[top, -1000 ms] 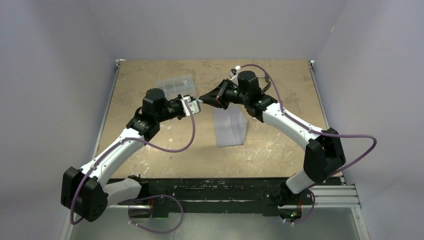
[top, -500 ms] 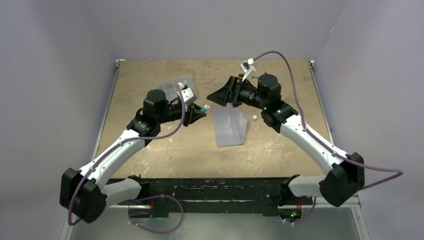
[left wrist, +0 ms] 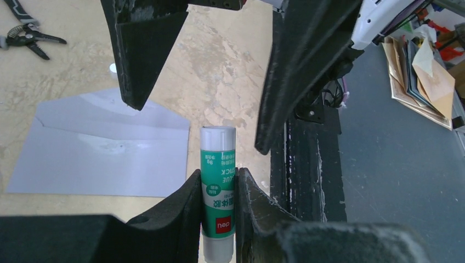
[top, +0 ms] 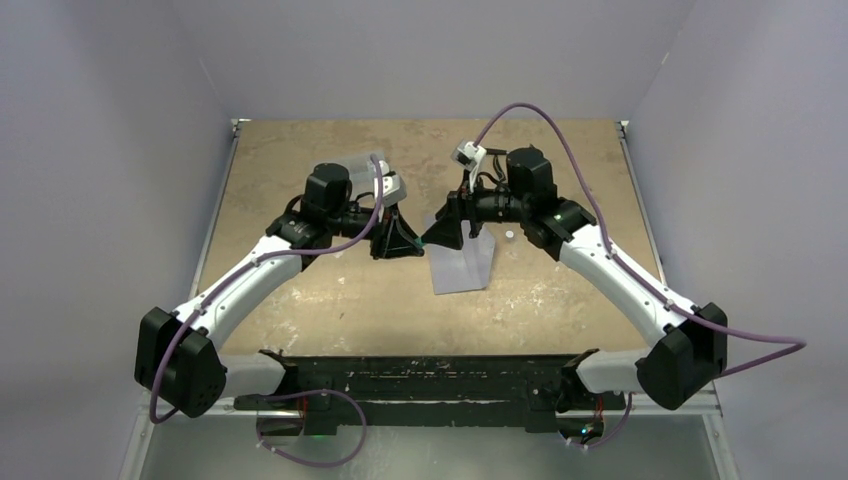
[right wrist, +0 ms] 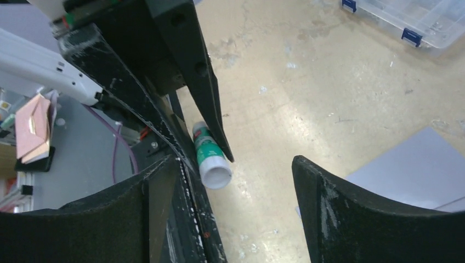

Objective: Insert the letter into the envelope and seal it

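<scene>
The left gripper (left wrist: 218, 178) pinches the green glue stick (left wrist: 217, 159) between narrow jaws, while the right gripper (right wrist: 236, 167), shut at its tip a second ago, now gapes wide facing it, and a small white cap (top: 510, 233) lies just beside the flat envelope (top: 460, 262) at the middle of the bench (top: 300, 160): uncapped, I judge, and ready for sealing; no letter shows.

Only readable text is on the glue stick (left wrist: 217, 186), left wrist view. Green band: white "LUE" over "TICK" with the first letters hidden, "9g" beside it, and a row of Chinese characters I can't make out. Red band: white "deli". Right wrist view: same label, too small to read.
</scene>
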`<state>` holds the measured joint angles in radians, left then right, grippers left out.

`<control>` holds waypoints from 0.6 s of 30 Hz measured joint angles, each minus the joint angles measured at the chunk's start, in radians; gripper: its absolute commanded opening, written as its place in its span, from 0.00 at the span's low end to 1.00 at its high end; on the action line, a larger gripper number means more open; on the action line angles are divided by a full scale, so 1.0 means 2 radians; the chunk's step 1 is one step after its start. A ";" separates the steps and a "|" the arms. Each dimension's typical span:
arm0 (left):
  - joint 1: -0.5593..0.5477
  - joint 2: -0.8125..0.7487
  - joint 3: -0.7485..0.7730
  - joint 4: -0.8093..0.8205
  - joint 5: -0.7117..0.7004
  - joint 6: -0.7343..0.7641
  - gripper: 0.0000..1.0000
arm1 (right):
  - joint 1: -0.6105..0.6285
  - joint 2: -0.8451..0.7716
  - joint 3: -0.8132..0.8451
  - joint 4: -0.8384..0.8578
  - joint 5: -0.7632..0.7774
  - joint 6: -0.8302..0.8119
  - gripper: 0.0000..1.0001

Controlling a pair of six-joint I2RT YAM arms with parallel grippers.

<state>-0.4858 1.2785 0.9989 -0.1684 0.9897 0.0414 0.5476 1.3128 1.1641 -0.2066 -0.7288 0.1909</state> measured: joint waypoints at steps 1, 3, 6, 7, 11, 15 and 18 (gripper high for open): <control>0.000 0.000 0.001 -0.003 0.003 0.003 0.00 | 0.000 0.001 0.000 -0.008 0.000 -0.007 0.72; 0.000 0.000 0.001 -0.010 0.008 0.008 0.00 | 0.000 0.002 0.000 -0.017 -0.001 -0.016 0.65; 0.000 0.000 0.001 -0.016 0.009 0.015 0.00 | 0.000 0.004 0.000 -0.026 -0.009 -0.027 0.54; 0.000 0.000 0.001 -0.017 0.008 0.016 0.00 | 0.000 0.005 0.000 -0.028 -0.012 -0.028 0.51; 0.000 -0.001 0.001 -0.012 0.001 0.016 0.00 | 0.000 0.014 0.000 -0.029 -0.023 -0.024 0.41; 0.000 -0.002 0.001 -0.002 -0.009 0.016 0.00 | 0.000 0.020 0.000 -0.024 -0.034 -0.013 0.26; 0.001 -0.005 0.000 0.005 -0.014 0.017 0.00 | 0.000 0.021 0.000 -0.015 -0.038 0.005 0.09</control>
<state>-0.4843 1.2694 0.9997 -0.1589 0.9627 0.0757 0.5476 1.3540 1.1637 -0.2359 -0.8040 0.2008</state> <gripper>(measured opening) 0.209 0.245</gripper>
